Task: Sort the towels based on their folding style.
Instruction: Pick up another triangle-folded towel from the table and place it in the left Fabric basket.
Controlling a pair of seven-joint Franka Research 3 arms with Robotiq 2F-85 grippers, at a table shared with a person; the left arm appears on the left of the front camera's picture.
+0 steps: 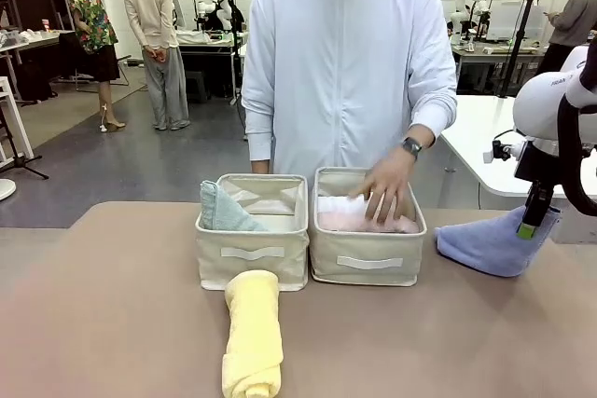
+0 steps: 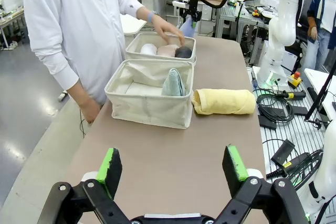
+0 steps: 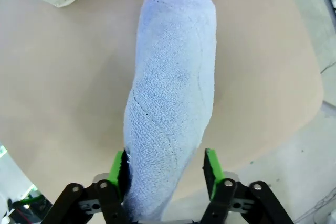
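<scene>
At the right edge of the tan surface [image 1: 112, 323], the right end effector [image 3: 165, 163] straddles one end of the periwinkle-blue cone-folded terry towel [image 3: 173, 77] lying there. Its fingers are apart, with one pad touching the cloth and the other just clear. The left end effector [image 2: 173, 163] hovers wide apart and empty over bare surface. The rolled yellow terry towel [image 1: 253, 333] lies just beside the left beige fabric bin [image 1: 252, 253], which holds a pale green-grey cone-folded towel [image 1: 222, 210]. The person's hand [image 1: 384, 188] rests on pink [image 1: 350, 221] and white [image 1: 336, 202] rolls in the right beige fabric bin [image 1: 368, 263].
</scene>
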